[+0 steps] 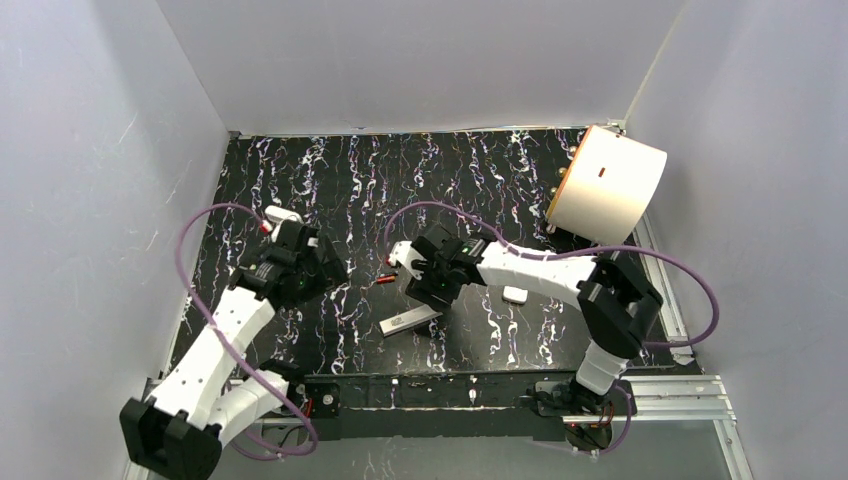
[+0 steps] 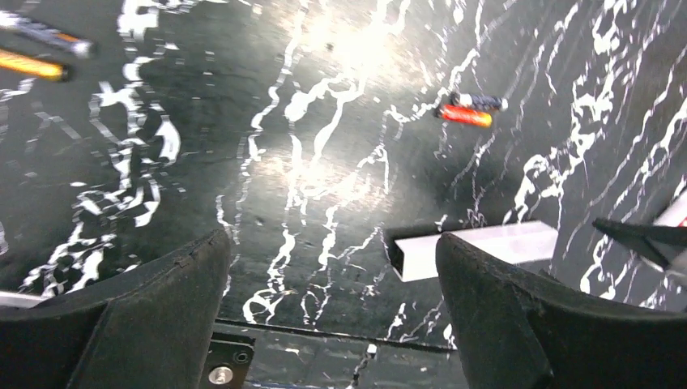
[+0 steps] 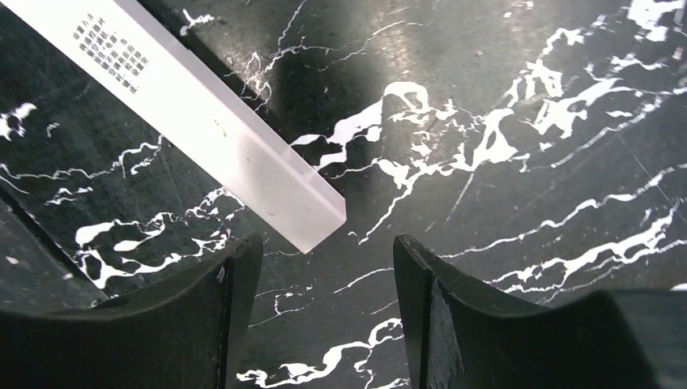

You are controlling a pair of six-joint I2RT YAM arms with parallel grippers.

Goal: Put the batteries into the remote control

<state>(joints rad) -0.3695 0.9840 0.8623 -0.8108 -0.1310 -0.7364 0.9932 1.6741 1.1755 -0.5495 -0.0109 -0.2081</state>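
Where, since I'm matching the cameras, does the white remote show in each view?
Top external: white remote lies at centre, slightly low.
Left wrist: remote at lower right.
Right wrist: remote slants from upper left towards centre.
Shared landmark: the black white-veined table.
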